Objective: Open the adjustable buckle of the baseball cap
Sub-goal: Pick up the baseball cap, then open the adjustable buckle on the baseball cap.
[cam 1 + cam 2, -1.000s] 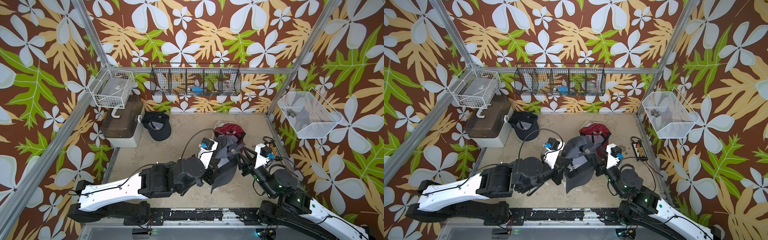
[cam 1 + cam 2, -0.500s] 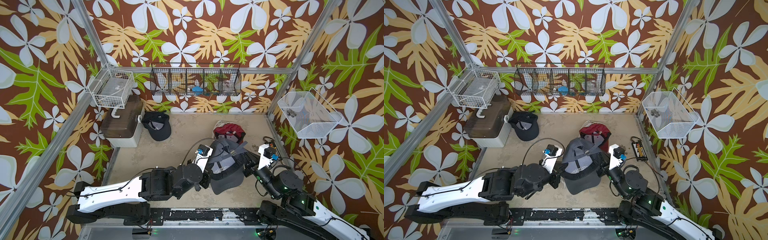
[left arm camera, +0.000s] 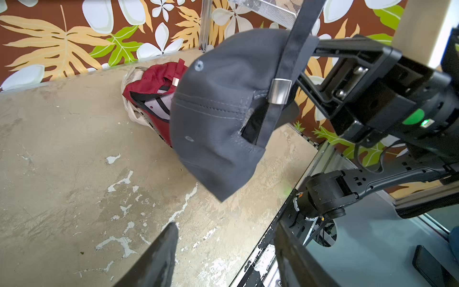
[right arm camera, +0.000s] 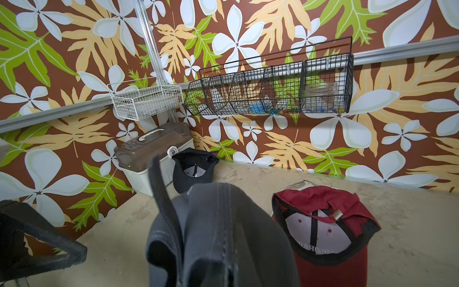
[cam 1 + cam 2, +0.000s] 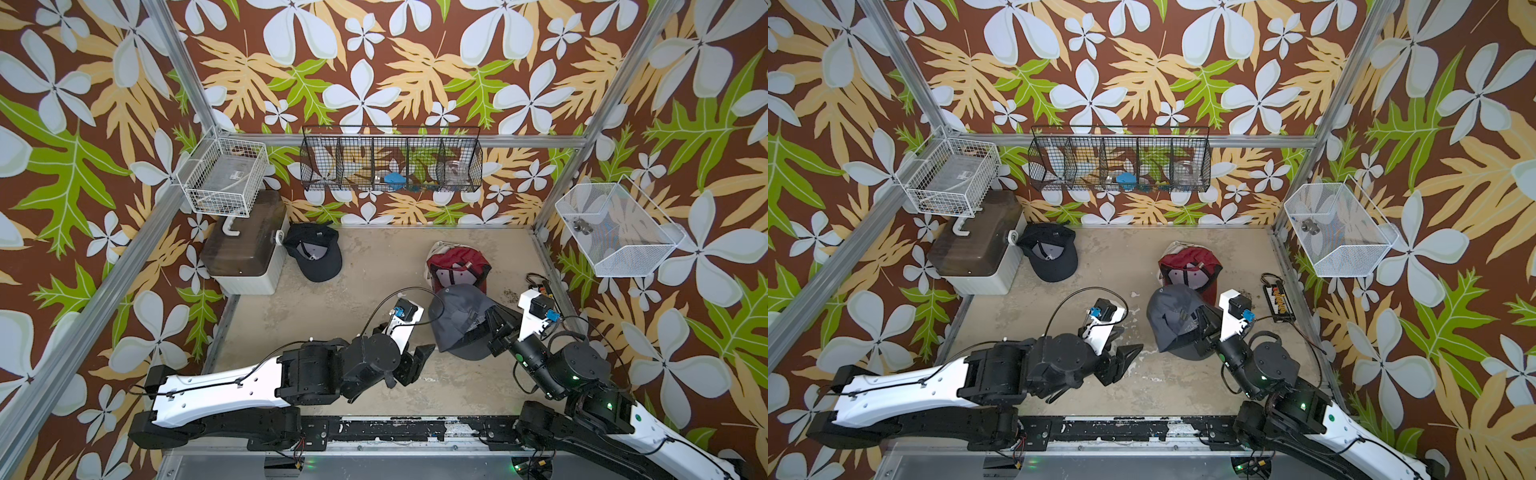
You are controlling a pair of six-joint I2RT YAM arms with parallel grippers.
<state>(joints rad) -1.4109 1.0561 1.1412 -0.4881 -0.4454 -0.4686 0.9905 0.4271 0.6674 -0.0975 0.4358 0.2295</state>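
A grey baseball cap hangs well above the table at the front right. My right gripper is shut on its back rim. In the left wrist view the cap shows its rear opening, with a silver buckle threaded on the dark strap. My left gripper stands open and empty, apart from the cap on its right. In the right wrist view the cap hides the right jaws.
A red cap lies just behind the grey one. A black cap lies beside a brown-lidded box at the back left. Wire baskets hang on the walls: black, white, mesh. A small device lies by the right edge.
My left gripper has let go of the grey cap, opened and drawn back to the left. The right gripper has closed on the cap and now holds it alone.
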